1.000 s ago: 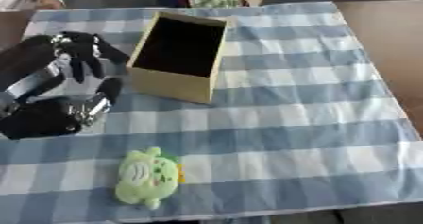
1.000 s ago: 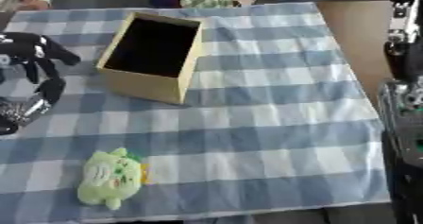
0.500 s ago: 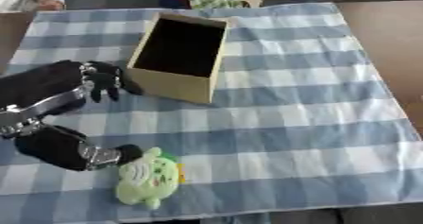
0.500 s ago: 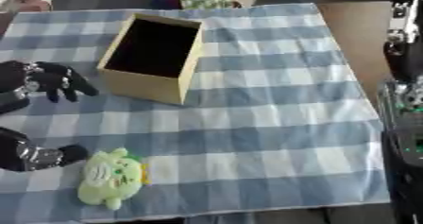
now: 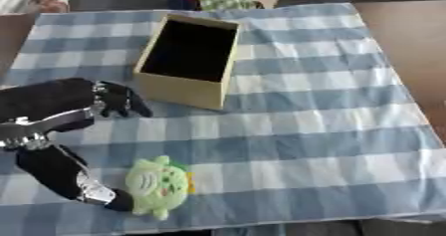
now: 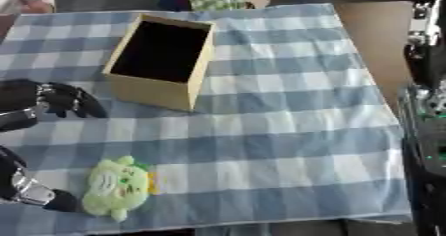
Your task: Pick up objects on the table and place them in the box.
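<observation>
Plainly, little of the job had been done at this moment. At the far left, the robot's left hand (image 5: 118, 100) hung over the checked tablecloth (image 5: 313, 130) with its dark fingers spread and relaxed, holding nothing. Below it, a dark, rounded limb segment with a silver joint (image 5: 65, 180) reached down toward the near edge of the table, its tip just beside or touching the toy; which of the two could not be told. That toy was a small green plush animal (image 5: 160, 185), lying flat near the front edge of the cloth, well apart from the box and not gripped by anything.

Further right and toward the back stood the cardboard box (image 5: 187, 60), open at the top, tan outside and dark inside. Nothing could be made out inside it, though its depth was in shadow. Right of the box the cloth ran on to the bare brown tabletop (image 6: 375, 41).

At the far right edge of the right eye view, dark machinery with silver parts (image 6: 427, 95) showed; whether it included the right hand could not be told.

By my judgement the plush still had to be grasped, lifted, carried back to the box and dropped in.
</observation>
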Tool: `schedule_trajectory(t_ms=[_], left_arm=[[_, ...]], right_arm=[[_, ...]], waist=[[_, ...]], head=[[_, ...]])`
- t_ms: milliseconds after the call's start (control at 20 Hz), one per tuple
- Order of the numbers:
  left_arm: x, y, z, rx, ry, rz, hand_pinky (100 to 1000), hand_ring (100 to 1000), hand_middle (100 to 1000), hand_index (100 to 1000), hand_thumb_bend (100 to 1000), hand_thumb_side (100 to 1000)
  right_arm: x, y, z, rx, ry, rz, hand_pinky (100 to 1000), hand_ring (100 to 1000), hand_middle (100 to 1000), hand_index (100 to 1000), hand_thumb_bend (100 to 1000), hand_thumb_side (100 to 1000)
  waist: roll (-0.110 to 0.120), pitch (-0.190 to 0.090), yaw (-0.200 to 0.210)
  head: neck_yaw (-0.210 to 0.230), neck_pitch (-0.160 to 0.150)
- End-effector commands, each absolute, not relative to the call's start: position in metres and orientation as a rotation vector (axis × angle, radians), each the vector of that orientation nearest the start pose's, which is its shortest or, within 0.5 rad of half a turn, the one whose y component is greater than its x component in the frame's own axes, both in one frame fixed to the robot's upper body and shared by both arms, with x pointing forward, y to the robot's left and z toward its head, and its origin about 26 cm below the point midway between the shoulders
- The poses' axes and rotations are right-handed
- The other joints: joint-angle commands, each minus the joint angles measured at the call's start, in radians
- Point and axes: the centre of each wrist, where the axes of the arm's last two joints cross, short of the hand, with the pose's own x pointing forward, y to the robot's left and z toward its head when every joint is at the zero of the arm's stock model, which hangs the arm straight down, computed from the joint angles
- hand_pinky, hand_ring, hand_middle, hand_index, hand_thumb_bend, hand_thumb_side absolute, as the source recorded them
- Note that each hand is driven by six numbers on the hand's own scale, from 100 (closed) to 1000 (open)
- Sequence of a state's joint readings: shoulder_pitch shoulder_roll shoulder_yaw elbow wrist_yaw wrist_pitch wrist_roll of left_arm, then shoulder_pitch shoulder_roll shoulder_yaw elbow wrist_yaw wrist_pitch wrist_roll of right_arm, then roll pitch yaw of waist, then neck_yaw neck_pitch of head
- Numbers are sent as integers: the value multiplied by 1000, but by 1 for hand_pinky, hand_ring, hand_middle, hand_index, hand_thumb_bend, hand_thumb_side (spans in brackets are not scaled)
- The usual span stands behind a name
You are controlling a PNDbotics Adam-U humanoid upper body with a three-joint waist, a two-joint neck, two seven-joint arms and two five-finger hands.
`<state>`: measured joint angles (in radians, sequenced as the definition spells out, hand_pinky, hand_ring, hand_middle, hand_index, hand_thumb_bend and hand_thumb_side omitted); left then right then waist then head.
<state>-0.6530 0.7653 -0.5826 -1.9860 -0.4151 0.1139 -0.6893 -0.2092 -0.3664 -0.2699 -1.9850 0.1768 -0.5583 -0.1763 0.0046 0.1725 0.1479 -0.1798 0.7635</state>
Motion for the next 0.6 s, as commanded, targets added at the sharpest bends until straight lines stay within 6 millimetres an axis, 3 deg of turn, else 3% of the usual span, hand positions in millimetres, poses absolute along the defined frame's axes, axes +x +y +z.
schedule_trajectory(t_ms=[50, 600], left_arm=[[295, 181, 243, 407, -1474, -2073, 710, 780, 820, 898, 830, 609], [293, 174, 234, 416, -1391, -2122, 746, 801, 840, 953, 684, 533]], right_arm=[[280, -343, 206, 810, 3287, -366, 778, 611, 587, 772, 100, 758], [280, -342, 205, 808, 3294, -360, 777, 610, 586, 771, 100, 757]], waist=[[1, -16, 0], [2, -18, 0]], head=[[-3, 7], [-4, 7]])
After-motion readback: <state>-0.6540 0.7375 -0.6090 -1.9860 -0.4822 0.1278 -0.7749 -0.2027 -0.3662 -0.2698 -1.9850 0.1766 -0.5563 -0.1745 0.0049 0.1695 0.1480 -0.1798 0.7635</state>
